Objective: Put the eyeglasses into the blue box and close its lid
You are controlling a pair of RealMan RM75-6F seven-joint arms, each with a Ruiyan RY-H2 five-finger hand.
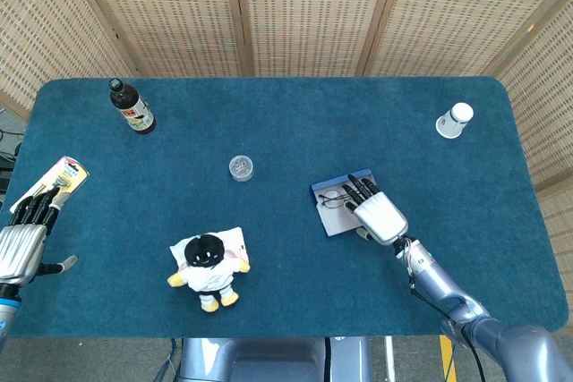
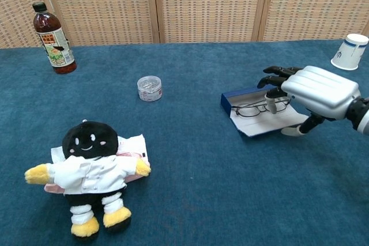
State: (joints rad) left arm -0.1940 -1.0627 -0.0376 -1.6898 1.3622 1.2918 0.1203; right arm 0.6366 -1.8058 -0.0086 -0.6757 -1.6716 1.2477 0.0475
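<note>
My table (image 1: pixel 286 310) wears blue felt: bottle (image 1: pixel 132 106) upper left, paper cup (image 1: pixel 454 120) upper right, small jar (image 1: pixel 241 167) center, plush doll (image 1: pixel 209 269) lower left, blue box (image 1: pixel 338 204) right of center

R hand (image 1: pixel 380 216) palm-down, fingers (image 2: pixel 277 71) extended; L hand (image 1: pixel 24 241) still, raised

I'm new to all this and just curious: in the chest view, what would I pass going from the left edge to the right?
Brown bottle → plush doll → small clear jar → blue box with the eyeglasses → right hand → paper cup.
</note>
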